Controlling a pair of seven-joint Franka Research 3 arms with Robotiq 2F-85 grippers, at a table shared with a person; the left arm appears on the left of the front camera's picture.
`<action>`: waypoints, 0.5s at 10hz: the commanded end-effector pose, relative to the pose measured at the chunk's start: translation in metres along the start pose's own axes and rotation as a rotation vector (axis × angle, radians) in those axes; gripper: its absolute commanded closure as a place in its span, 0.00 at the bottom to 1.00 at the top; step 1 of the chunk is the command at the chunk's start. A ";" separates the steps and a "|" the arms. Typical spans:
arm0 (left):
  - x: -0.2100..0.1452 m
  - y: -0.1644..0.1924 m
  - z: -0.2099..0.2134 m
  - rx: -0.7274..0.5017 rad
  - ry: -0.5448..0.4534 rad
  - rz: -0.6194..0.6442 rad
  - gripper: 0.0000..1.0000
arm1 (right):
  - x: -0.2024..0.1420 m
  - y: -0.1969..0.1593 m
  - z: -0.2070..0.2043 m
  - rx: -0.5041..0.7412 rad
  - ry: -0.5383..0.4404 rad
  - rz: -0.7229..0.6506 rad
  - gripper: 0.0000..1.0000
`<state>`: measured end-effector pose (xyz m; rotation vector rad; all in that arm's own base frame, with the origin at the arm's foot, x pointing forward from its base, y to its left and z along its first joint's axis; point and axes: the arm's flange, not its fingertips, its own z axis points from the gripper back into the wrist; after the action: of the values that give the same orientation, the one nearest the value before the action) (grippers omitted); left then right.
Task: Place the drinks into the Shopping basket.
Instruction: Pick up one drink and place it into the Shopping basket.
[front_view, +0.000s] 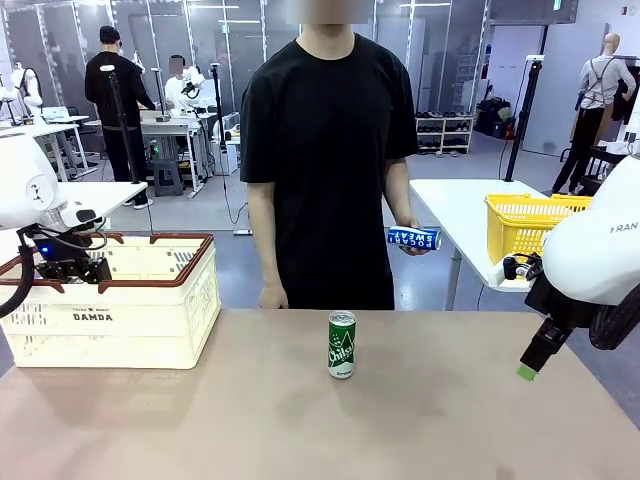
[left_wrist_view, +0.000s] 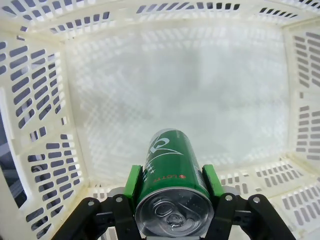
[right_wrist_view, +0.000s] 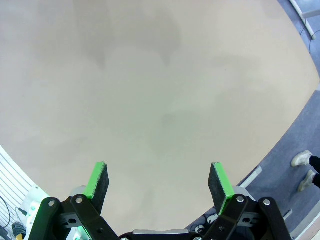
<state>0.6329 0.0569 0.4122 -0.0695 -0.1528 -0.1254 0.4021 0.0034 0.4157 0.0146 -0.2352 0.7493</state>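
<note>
Presently, the left fingers (left_wrist_view: 133, 181) are clenched on a green can (left_wrist_view: 170, 160). Their green pads press both of its sides, and its silver end faces the camera within the walls of the Shopping basket (left_wrist_view: 45, 100). The right fingers (right_wrist_view: 97, 182) stand spread wide, grasping nothing, over bare tabletop (right_wrist_view: 160, 75). A second green can (front_view: 342, 345) stands upright mid-tabletop. A person's hand (front_view: 408, 248) holds a blue can (front_view: 414, 238) sideways beyond the far edge.

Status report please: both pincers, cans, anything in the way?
Left pincer shut on green can, pointing into basket. Right pincer open, empty, above table. Second green can standing on table; nothing blocking.
</note>
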 end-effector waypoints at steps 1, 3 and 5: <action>0.007 0.001 -0.002 -0.003 -0.003 -0.029 0.41 | -0.001 -0.001 0.000 0.003 0.002 0.009 0.00; 0.011 0.000 -0.010 0.016 0.022 -0.032 0.41 | -0.001 -0.001 0.000 0.003 0.002 0.009 0.00; 0.013 -0.001 -0.017 0.027 0.036 -0.039 0.41 | -0.001 -0.001 0.000 0.003 0.002 0.009 0.00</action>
<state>0.6390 0.0515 0.3931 -0.0564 -0.1224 -0.1537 0.4021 0.0034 0.4157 0.0146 -0.2352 0.7493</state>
